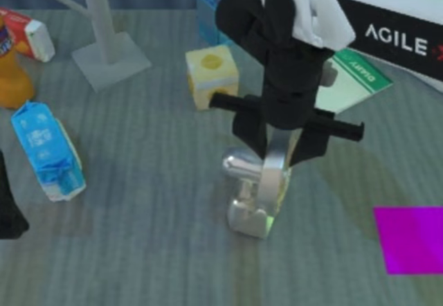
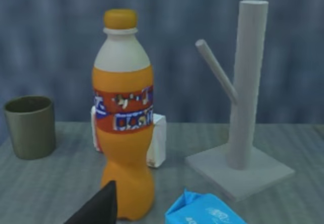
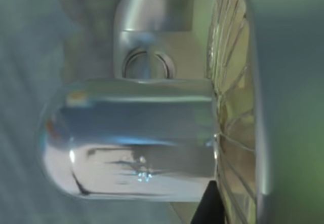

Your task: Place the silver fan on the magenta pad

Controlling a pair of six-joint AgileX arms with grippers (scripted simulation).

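Grey striped tabletop, my right gripper low over the shiny chrome desk fan mid-table.
I cannot tell how wide its fingers stand or whether they touch it; the flat magenta square pad lies well apart at the right edge, my left arm parked at the left edge.

glossy chrome silver fan, matt magenta pad

I see the silver fan standing mid-table, with my right gripper directly over it and the magenta pad well apart at the right edge. Behind the fan sit a cube block and a bin, with a diary book behind-right. Far left: branched stand, bottle, carton; my left arm is parked at that edge.
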